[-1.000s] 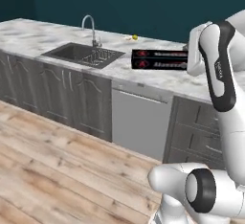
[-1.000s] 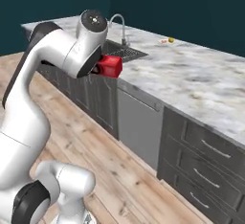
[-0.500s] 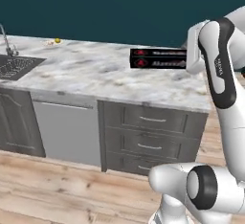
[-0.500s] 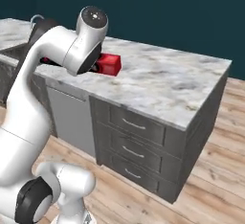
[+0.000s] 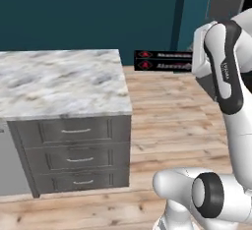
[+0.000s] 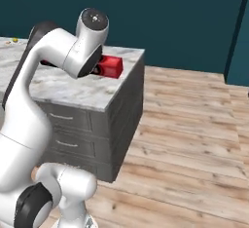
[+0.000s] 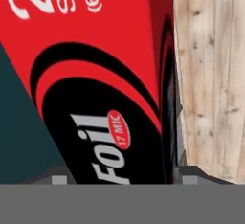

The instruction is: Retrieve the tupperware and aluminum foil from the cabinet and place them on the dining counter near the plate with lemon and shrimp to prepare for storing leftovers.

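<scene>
I carry the foil box [image 5: 165,61] clamped in my claw [image 7: 119,177], the jaws spread wide around its body; up close the red and black print and the word "Foil" run straight out ahead of my fingertips [image 7: 58,180], so the box fills the space between them. Its long axis lies level and crosswise to my forearm, sticking out to one side, the red end [image 6: 110,66] showing past my wrist. The marble counter [image 5: 64,79] lies off that same side, its corner just beside the box, bare wood floor [image 5: 167,121] below it; the plate I cannot see from here. A moment ago the sink and tap stood before me; now the base has swung round to the counter's end with its drawers [image 5: 74,158], the box unchanged in my grip.
</scene>
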